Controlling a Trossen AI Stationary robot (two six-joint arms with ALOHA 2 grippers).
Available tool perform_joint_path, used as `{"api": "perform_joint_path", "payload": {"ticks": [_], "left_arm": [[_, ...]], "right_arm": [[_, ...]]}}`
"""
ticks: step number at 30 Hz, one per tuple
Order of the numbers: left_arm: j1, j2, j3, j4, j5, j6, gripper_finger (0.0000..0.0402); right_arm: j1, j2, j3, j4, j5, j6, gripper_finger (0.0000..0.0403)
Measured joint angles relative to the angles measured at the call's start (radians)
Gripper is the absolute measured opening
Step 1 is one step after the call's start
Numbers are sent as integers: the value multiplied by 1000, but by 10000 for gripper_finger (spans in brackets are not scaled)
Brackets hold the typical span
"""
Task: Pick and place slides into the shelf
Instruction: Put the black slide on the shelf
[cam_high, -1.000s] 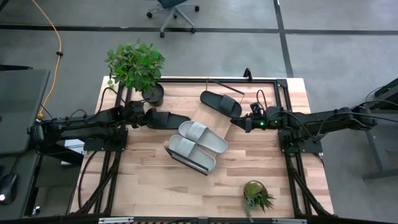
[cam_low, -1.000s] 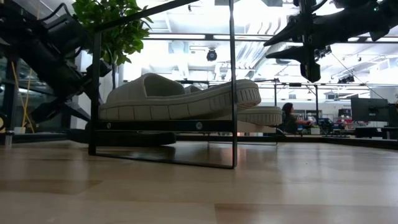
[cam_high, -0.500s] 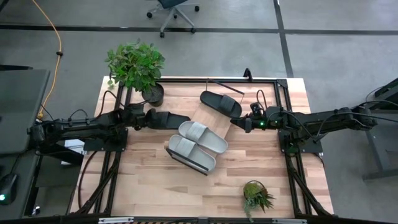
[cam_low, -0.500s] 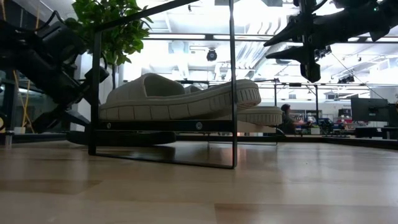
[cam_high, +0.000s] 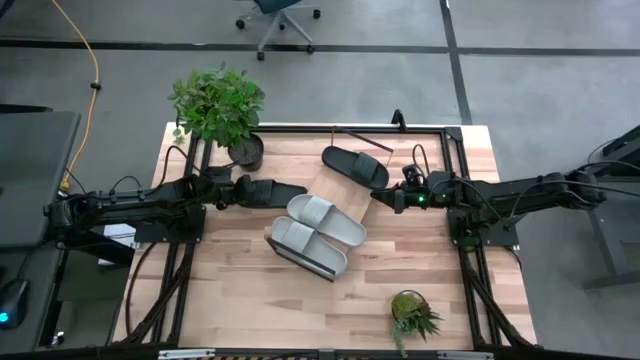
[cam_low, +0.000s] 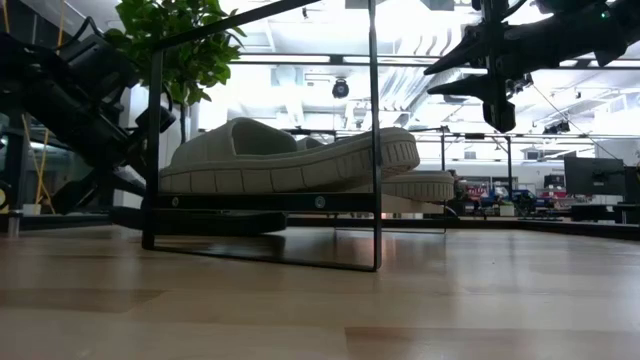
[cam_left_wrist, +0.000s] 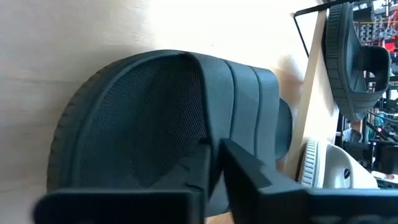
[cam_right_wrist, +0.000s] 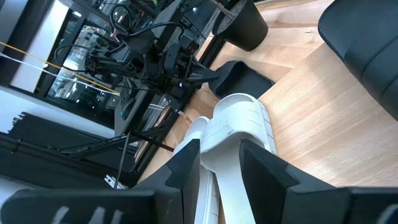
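The left end effector (cam_high: 237, 190) is pinched shut on the strap end of the black slide (cam_high: 268, 192) lying on the bench (cam_high: 240, 290) just left of the shelf (cam_high: 335, 185), so it looks like mid-grab, and next it needs lifting right onto that plank beside the two pale slides (cam_high: 318, 232), while the right end effector (cam_high: 385, 198) hovers part-open and empty.

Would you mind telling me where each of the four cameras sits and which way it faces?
High view: overhead, straight down on the table, both arms, shelf.
Low view: table height, level across, past pale slides; arms overhead.
Left wrist view: on the left arm, past the left gripper closing on the black slide.
Right wrist view: on the right arm, the right gripper above pale slides.
Shared: both wrist views show that black slide.
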Motion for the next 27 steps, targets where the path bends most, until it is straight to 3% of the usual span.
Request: {"api": "perform_joint_path", "payload": {"ticks": [2, 14, 27], "left_arm": [[0, 0, 0, 1, 0, 0, 10], [-1, -76, 5, -14, -18, -16, 8], [0, -196, 162, -327, -93, 89, 2]], "right_arm": [[0, 0, 0, 0, 0, 1, 103], [0, 0, 0, 0, 0, -2, 103], [0, 0, 0, -9, 10, -6, 103]]}}
